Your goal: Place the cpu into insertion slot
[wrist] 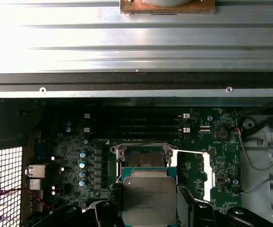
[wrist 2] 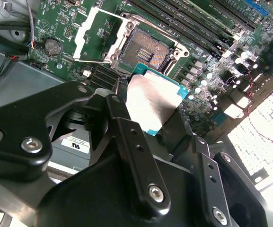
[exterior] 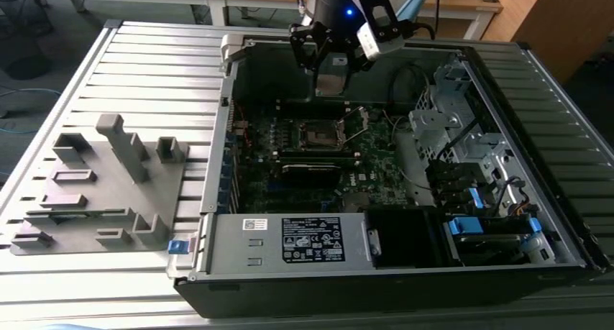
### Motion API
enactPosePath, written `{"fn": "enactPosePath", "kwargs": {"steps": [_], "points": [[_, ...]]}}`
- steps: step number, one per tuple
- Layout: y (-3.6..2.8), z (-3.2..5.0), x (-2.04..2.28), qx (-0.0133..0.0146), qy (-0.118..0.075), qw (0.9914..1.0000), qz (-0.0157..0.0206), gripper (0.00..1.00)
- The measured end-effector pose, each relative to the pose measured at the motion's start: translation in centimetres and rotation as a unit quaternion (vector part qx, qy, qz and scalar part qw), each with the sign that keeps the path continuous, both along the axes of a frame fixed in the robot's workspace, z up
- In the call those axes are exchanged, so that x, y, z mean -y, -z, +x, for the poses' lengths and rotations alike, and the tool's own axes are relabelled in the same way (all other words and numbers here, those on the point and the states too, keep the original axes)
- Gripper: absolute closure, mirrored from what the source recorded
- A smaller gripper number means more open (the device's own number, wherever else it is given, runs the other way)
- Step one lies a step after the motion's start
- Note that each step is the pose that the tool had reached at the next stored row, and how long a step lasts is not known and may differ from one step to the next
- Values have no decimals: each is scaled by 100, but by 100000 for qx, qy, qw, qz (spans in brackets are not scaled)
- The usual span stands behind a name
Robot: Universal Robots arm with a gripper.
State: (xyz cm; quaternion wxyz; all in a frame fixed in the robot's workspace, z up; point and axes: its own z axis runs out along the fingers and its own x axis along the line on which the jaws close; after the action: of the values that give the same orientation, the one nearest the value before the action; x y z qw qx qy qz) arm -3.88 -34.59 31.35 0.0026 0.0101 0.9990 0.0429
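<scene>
Your fingers (wrist 2: 131,142) clench the cpu (wrist 2: 153,101), which hangs above the open insertion slot (wrist 2: 145,49), slightly off its centre.

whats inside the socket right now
Nothing: the socket has a bare dark centre, its metal lid swung open. The chip in the claw hides one edge of it in the first wrist view.

arm (exterior: 341,3) — vertical, wrist pointing down | gripper (exterior: 333,71) — fingers (wrist 2: 127,137) clamped on either side of the cpu (wrist: 149,199)
</scene>
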Motion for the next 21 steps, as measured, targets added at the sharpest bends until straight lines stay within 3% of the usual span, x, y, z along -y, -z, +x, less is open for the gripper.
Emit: {"fn": "enactPosePath", "kwargs": {"steps": [7,21], "points": [[49,0,0,1,-2,100000,7,46],[71,0,0,10,-1,100000,22,46]]}}
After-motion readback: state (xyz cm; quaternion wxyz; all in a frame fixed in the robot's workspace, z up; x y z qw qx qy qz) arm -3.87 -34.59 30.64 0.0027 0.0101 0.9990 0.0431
